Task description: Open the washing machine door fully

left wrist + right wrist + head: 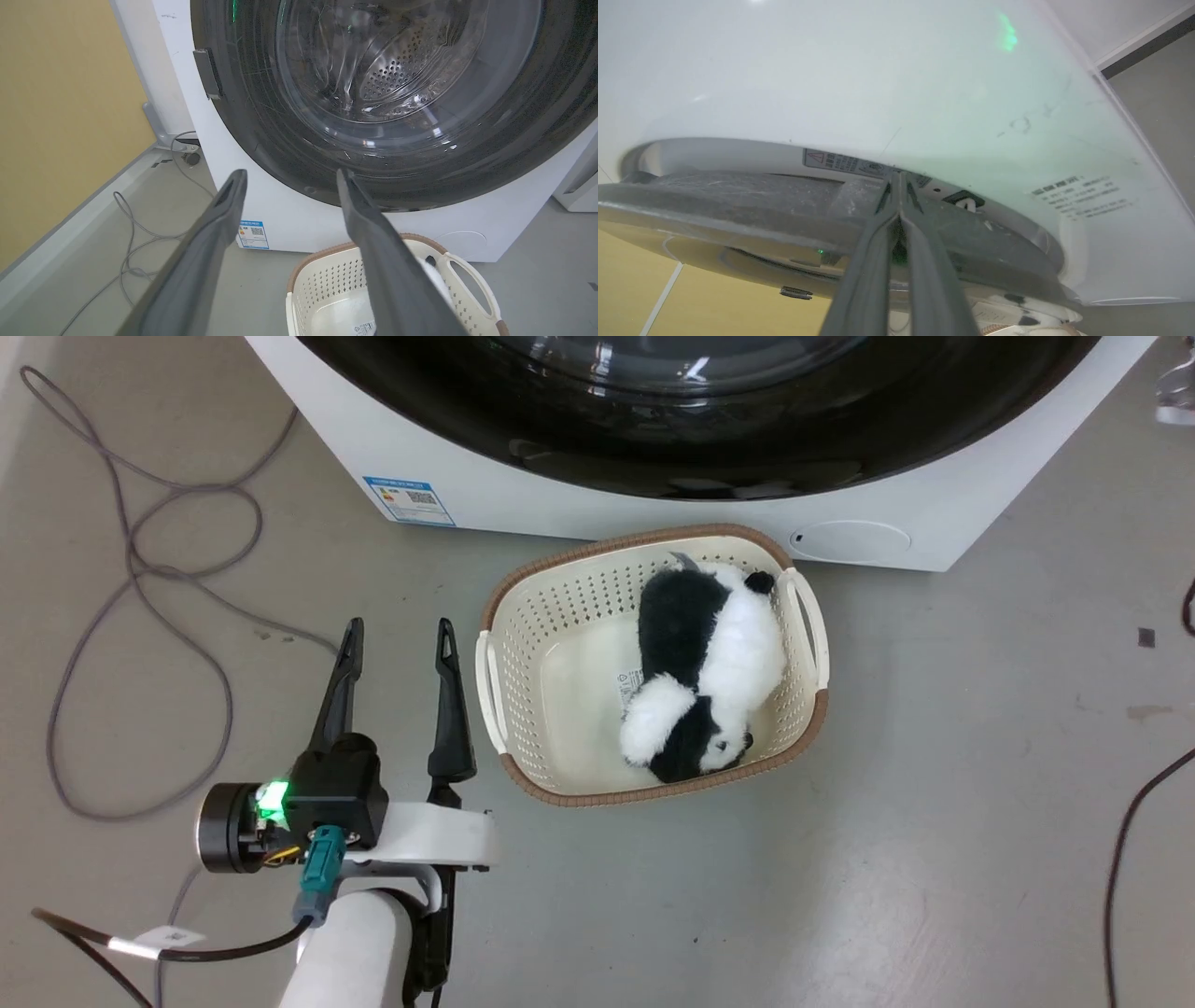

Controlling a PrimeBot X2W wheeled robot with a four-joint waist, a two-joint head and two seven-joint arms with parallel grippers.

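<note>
Quantities present: one washing machine [485, 495], one washing machine door [691, 420], one perforated basket [551, 616], one plush panda [709, 663], one blue label [408, 500].

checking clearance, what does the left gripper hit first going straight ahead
The left gripper would likely meet the lower black rim of the washing machine door first, or the white panel just below; depth unclear.

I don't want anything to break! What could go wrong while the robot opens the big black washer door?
The shut right tool has only its thin tips at the edge of the large round glossy black washing machine door, so it might slip off.
The cream perforated plastic basket with a brown rim, holding a black-and-white plush panda, stands close before the big white washing machine; a reaching arm might knock it.
</note>
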